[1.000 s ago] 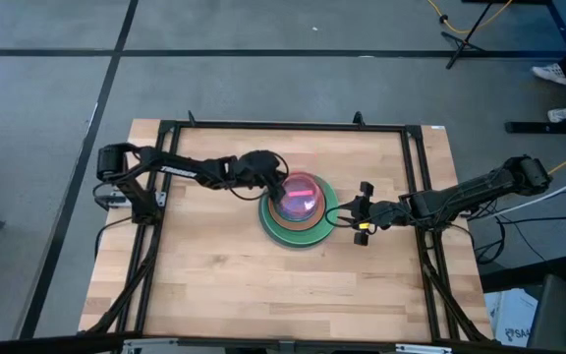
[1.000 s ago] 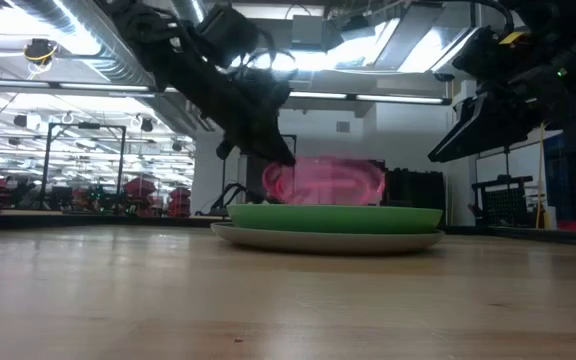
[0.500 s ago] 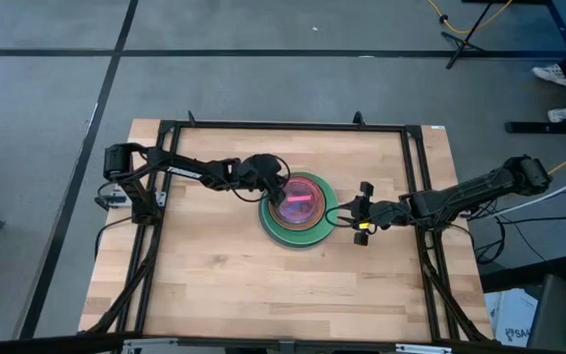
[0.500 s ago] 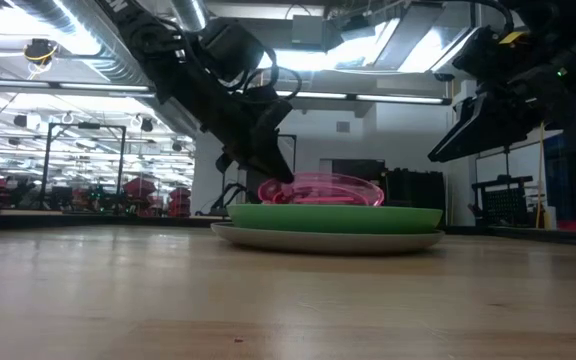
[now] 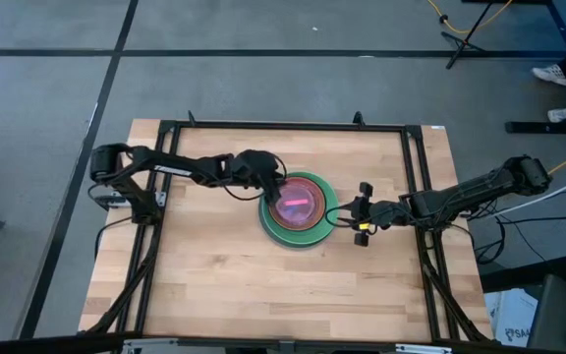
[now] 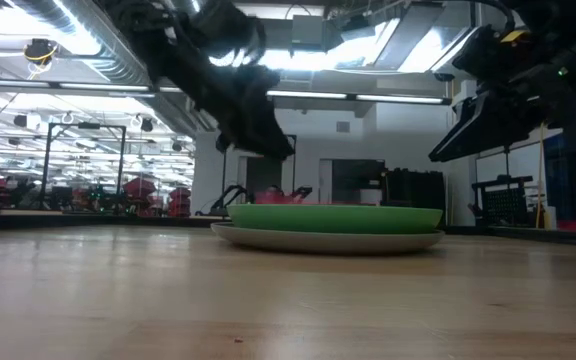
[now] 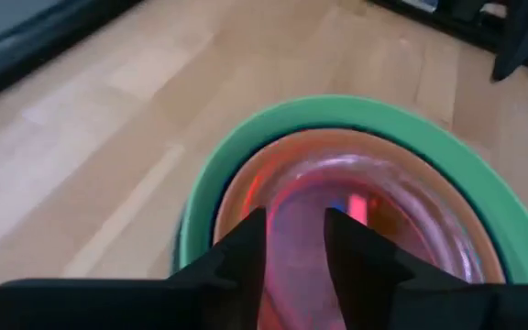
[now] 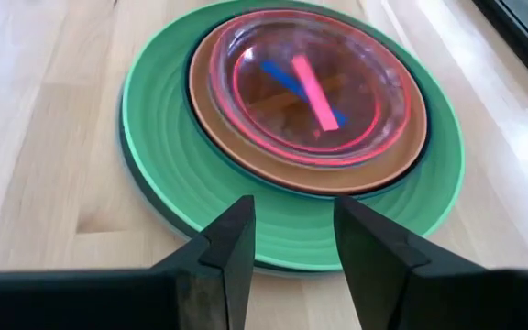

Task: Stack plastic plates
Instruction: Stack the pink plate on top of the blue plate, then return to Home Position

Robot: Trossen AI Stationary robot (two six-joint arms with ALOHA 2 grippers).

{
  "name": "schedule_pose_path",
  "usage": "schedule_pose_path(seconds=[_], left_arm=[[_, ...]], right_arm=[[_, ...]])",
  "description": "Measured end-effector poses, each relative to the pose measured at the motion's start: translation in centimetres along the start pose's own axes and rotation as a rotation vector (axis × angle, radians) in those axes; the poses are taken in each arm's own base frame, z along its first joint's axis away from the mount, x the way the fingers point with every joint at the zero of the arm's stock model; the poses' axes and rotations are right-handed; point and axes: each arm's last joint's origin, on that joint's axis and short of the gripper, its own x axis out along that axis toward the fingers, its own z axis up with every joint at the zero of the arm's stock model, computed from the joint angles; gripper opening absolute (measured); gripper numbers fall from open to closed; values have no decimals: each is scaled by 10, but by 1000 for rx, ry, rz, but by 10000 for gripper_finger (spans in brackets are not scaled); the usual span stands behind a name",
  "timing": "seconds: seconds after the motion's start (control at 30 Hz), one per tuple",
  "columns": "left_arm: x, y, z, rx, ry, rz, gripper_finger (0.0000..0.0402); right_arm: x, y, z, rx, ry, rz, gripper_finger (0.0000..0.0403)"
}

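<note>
The plastic plates form one stack [image 5: 298, 206] at the table's middle. A large grey plate [image 6: 328, 240] rests on the wood with a mint green one [image 8: 172, 165] on it. Inside that sit a dark teal rim, a brown plate [image 8: 246, 151] and translucent small plates, the pink one [image 8: 314, 87] on top. My left gripper [image 7: 296, 243] hangs open above the stack's far left rim [image 5: 275, 187], clear of it in the low view [image 6: 263, 145]. My right gripper [image 8: 293, 238] stands open just right of the stack [image 5: 346, 214].
A black frame [image 5: 283, 126] runs along the table's edges. Bare wood [image 5: 283, 285] spreads between the stack and the near edge, and more lies left of the stack [image 5: 204, 236].
My left gripper has lowered the tilted pink plate into the stack, opened and let it go. The pink plate now lies flat on top of the stack.
</note>
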Motion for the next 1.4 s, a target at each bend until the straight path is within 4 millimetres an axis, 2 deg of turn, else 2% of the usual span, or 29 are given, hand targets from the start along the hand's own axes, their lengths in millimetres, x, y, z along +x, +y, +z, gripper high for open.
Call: schedule_pose_path(seconds=[0.2,0.4,0.6,0.73,0.87,0.97,1.23,1.4], left_arm=[[-23,-19,7,89,-49,26,112],[-36,-39,5,270,-86,47,112],[-39,-56,-1,429,-74,-51,112],[-39,-58,-2,439,-67,-101,107],[-37,-55,-10,429,-62,-145,84],[-36,-52,-15,427,-84,-151,63],[-61,-44,-13,406,-209,-212,12],[-77,-39,-20,408,-262,-219,3]], right_arm=[[0,0,0,0,0,5,143],[0,0,0,2,-2,13,143],[-1,1,2,-2,-16,25,143],[-2,1,2,-23,-21,50,143],[-7,-1,4,-50,-39,43,131],[-15,-4,3,-85,-41,40,104],[-53,-16,10,-105,-190,116,14],[-78,-23,13,-112,-328,160,8]])
